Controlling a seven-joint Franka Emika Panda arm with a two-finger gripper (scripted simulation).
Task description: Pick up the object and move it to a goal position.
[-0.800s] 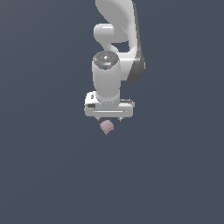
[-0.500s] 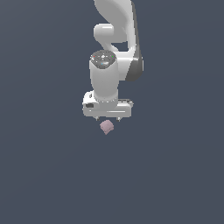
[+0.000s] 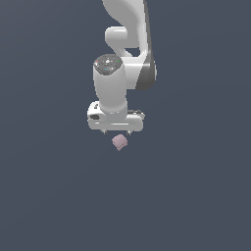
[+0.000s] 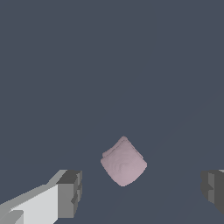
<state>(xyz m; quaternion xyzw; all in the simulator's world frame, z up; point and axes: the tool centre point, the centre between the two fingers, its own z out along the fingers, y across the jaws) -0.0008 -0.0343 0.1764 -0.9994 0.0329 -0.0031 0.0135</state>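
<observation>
In the exterior view the white arm comes down from the top of the frame, and its tool (image 3: 116, 131) sits just above the middle of the picture, pointing down at the dark grey counter (image 3: 59, 196). The object (image 3: 119, 142), a small pale pink-mauve faceted lump, lies directly under the tool, slightly toward the exterior view's right of the tool's centre.

Compared with the pictures from a moment ago, the wrist and the tool's body have shifted a little toward the exterior view's left, and the tool's lower edge still reads about as high above the object. The object itself sits at the same spot as before, so it has not been touched or lifted.

The wrist view shows the tool (image 4: 140, 192) spread wide: one dark finger pad sits at the lower left of the frame and the other at the lower right edge, with the object (image 4: 124, 164) lying between them, closer to the lower-left pad and clear of both. The object is turned corner-on to the pads rather than square to them.

This looks like the final alignment before the grasp. The tool likely needs to descend further until the pads flank the lump, then close. The skewed facets could let it twist as the pads meet it.
</observation>
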